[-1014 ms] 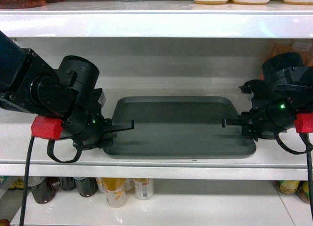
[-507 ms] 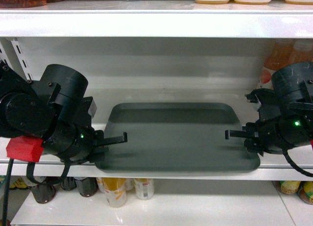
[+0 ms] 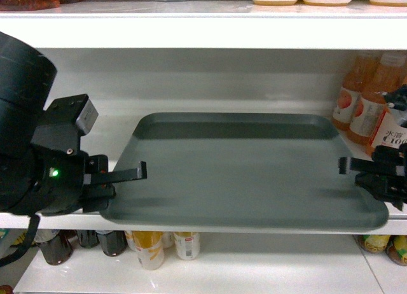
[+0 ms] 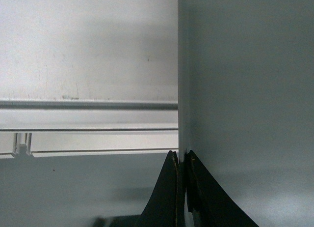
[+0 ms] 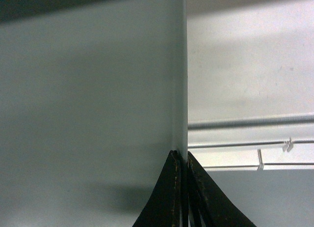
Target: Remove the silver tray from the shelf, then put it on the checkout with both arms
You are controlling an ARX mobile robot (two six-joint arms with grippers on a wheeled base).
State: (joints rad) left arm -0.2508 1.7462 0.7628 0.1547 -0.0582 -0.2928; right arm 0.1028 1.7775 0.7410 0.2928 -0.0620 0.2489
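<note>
The tray (image 3: 245, 170) sits level between the two arms, long axis running left to right, front edge hanging out past the shelf (image 3: 210, 34) board. Left pincer (image 3: 130, 174) is clamped on the left rim, right pincer (image 3: 356, 170) on the right rim, so each arm has one short end. Looks to me like the pull has to come straight back, both sides even.
</note>
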